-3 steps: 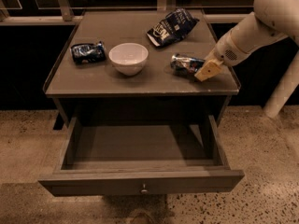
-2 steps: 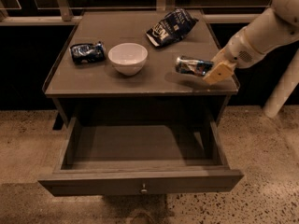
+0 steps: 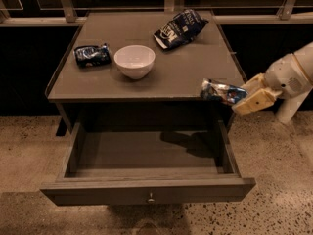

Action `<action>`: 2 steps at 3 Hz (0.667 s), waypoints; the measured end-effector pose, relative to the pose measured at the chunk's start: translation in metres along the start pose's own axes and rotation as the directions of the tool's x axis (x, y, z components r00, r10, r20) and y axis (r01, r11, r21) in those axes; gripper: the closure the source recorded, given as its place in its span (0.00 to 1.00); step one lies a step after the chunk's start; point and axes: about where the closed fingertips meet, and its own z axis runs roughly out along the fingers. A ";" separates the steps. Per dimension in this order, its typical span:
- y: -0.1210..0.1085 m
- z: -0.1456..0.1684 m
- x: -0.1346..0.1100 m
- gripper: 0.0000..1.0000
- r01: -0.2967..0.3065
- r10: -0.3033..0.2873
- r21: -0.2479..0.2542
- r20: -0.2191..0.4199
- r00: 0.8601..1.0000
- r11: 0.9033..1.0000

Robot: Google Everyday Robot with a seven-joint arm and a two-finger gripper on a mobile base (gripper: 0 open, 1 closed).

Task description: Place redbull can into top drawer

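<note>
The redbull can [image 3: 221,91], silver and blue, lies sideways in my gripper [image 3: 240,96], held in the air at the cabinet's front right corner, above the right end of the drawer. The gripper is shut on the can's right end, its cream fingers [image 3: 254,102] above and below it. The top drawer [image 3: 146,190] is pulled wide open below the tabletop, its inside bare, with a small round knob [image 3: 150,198] on the front panel. The can's shadow falls on the drawer floor at the right.
On the cabinet top [image 3: 186,77] stand a white bowl [image 3: 134,60], a dark-blue can lying on its side at the left and a blue-and-white chip bag [image 3: 179,28] at the back right. A railing runs behind. Speckled floor surrounds the cabinet.
The gripper has carried the can forward and to the right, past the cabinet's front right corner, over the open drawer's right end.
</note>
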 end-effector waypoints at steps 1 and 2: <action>0.012 0.013 0.033 1.00 -0.097 0.104 -0.112 0.055 0.993 0.989; 0.012 0.014 0.031 1.00 -0.094 0.101 -0.100 0.060 0.993 0.991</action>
